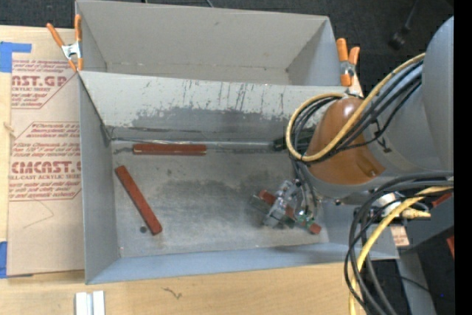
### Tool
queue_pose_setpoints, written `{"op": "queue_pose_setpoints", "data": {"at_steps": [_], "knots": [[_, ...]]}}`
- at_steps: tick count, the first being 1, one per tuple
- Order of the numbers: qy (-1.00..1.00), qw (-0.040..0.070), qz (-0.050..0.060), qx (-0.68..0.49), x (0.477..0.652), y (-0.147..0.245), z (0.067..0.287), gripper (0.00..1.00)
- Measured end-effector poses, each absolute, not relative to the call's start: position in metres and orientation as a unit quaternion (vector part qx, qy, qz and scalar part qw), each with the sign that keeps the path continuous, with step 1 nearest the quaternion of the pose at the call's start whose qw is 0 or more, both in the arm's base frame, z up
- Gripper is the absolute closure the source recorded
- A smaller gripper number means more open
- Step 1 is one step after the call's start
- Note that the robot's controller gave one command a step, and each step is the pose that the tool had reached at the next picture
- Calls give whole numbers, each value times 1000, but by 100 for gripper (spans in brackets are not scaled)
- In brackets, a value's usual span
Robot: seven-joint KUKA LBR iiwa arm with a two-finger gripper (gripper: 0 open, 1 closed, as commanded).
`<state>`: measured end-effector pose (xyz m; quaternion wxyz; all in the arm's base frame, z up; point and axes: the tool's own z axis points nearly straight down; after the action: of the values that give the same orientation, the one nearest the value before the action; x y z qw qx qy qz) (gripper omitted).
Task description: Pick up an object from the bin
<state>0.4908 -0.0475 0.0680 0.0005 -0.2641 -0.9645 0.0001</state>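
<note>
Camera view. Bin (96,181): grey sheet metal with sloping walls, the floor dull, scuffed and streaked.

Item 1: flat red-brown strip (138,200), straight and narrow, lying aslant on the floor near the bin's left wall.

Item 2: second red-brown strip (169,149), same kind, lying flat along the foot of the back wall, left of centre.

Item 3: third red-brown strip (263,197), on the floor toward the front right corner, its ends showing on either side of the gripper.


Arm: reaches in over the right wall, bent downward. Its wrist carries a smooth, rounded orange cover (341,144) looped by yellow and black cables (369,103). The gripper (286,209) is down at the floor by the front right corner. How far it is open, and whether it has hold of anything, cannot be told.
</note>
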Motion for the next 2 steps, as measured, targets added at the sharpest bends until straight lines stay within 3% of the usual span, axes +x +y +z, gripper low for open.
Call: {"op": "queue_pose_setpoints", "data": {"at_steps": [2], "knots": [[-965, 0, 0, -264, 491, -47, 99, 100]]}}
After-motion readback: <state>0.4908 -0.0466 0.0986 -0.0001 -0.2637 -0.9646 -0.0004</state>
